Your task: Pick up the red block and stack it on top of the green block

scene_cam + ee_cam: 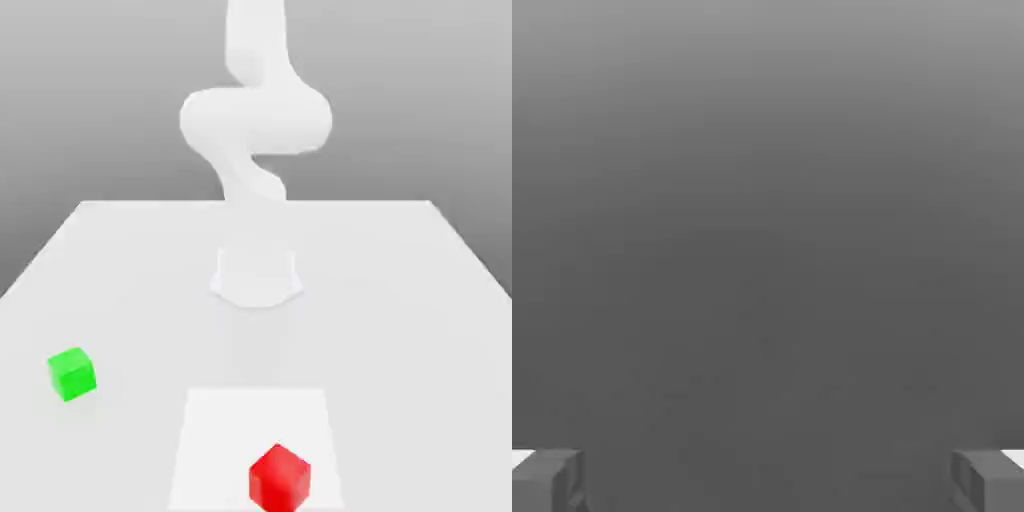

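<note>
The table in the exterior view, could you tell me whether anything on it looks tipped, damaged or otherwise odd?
Nothing stands out. The red block and green block both sit flat and apart on the table, unstacked.

A plain white robot arm [255,115] made of thick, rounded, tube-like sections with smooth bulging joints. It stands on a short, round white base [256,277] that flares slightly at the bottom. The tool [768,480] has two blocky grey fingers [547,480] with squared ends and lighter, near-white upper edges.
</note>
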